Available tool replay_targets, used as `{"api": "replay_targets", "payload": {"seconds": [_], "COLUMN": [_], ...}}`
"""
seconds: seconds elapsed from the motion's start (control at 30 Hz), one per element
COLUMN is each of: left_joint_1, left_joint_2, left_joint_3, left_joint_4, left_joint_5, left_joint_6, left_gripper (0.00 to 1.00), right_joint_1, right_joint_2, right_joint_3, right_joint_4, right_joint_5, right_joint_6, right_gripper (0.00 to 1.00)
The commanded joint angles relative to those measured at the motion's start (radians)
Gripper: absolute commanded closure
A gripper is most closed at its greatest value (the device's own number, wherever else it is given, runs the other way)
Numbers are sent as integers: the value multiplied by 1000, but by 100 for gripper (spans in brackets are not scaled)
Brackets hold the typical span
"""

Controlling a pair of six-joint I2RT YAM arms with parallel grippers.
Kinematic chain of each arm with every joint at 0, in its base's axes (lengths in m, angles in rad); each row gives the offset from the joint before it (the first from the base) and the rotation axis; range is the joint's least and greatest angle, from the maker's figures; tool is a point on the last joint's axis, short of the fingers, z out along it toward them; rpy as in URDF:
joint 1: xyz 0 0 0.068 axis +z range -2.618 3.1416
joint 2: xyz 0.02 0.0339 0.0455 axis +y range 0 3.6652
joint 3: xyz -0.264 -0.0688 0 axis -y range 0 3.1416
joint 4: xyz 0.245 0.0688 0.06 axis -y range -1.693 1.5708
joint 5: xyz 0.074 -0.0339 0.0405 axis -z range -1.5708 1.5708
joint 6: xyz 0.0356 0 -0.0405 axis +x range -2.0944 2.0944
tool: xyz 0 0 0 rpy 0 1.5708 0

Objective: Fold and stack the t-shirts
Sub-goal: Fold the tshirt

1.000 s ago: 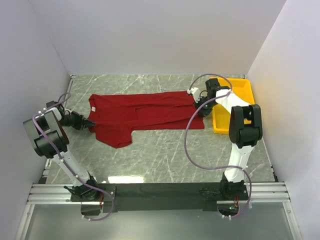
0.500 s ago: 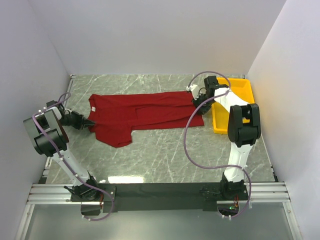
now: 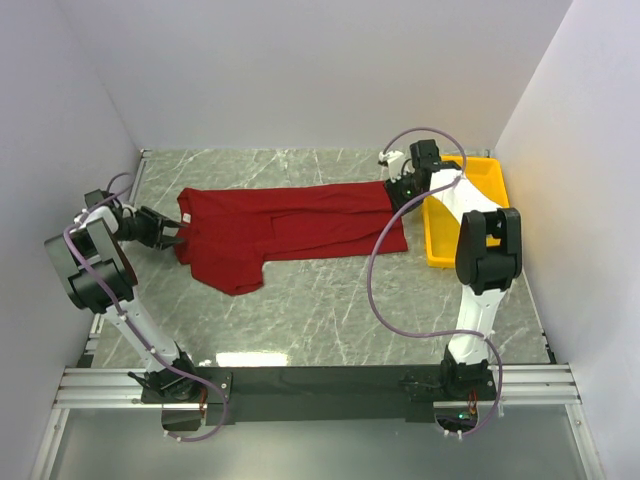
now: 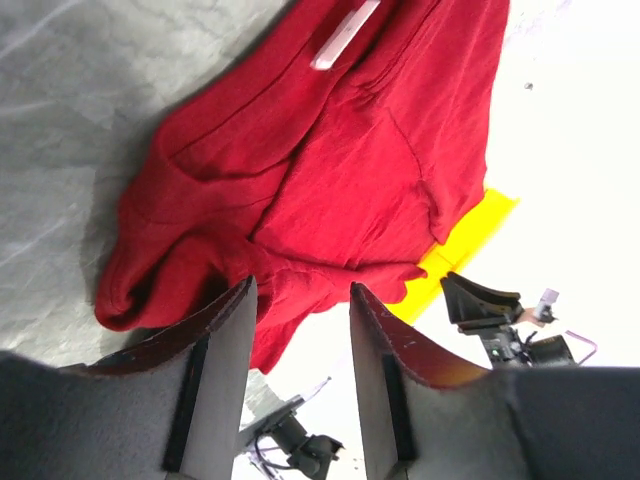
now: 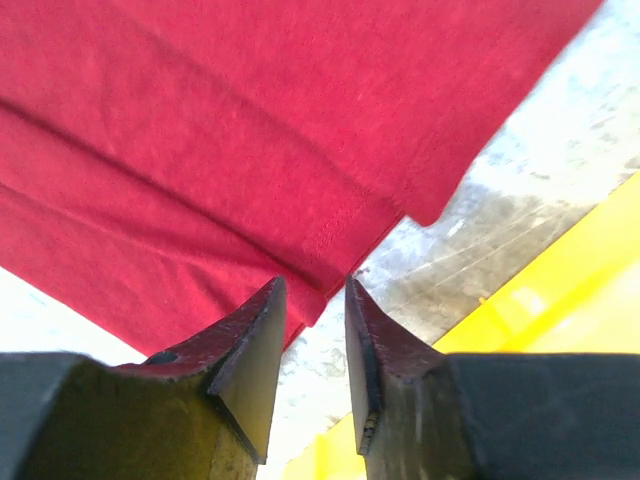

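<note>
Both grippers are now sitting farther back on the table (image 3: 330, 300) than a second ago, the right one more so, and both are opening. At the left, the left gripper (image 3: 172, 232) is meeting the shirt's left edge. In the left wrist view, its fingers (image 4: 232, 330) are spread apart in front of a bunched fold of maroon cloth (image 4: 330, 180), with the white neck tag (image 4: 343, 35) showing beyond. The t-shirt is lying spread across the middle of the marble top, one sleeve pointing toward the near edge. At its far right corner the right gripper (image 3: 393, 188) is letting go of the hem. Its wrist camera is showing the two fingertips (image 5: 262, 310) a little apart over the stitched edge (image 5: 200, 130). Just beside that arm, the yellow tray (image 3: 478, 175) is sitting against the right wall.
</note>
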Motion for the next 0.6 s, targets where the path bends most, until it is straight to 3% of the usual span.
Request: {"api": "replay_targets", "payload": {"seconds": [0.0, 0.2, 0.3, 0.33, 0.4, 0.43, 0.47, 0.57], "left_joint_1": [4, 4, 3, 4, 4, 1, -17, -92], "left_joint_2": [-70, -246, -405, -444, -525, -539, -551, -593], "left_joint_3": [52, 76, -38, -78, -190, -227, -297, -425], "left_joint_4": [-6, -64, -14, 2, 14, 6, -24, -60], "left_joint_5": [-11, -198, -206, -204, -175, -164, -163, -205], "left_joint_6": [36, 209, 216, 207, 153, 135, 116, 53], "left_gripper": [53, 49, 36, 29, 23, 9, 3, 1], "right_joint_1": [6, 5, 6, 11, 23, 40, 46, 63], "right_joint_2": [-54, -72, -94, -103, -141, -169, -183, -213], "right_joint_3": [48, 83, 80, 56, 10, -39, -64, -136], "right_joint_4": [29, -8, -127, -155, -166, -151, -138, -88], "right_joint_5": [-8, -43, -268, -319, -388, -402, -422, -436], "right_joint_6": [76, 80, -51, -115, -133, -142, -144, -113], "right_gripper": [62, 60, 60, 60, 60, 60, 60, 60]}}
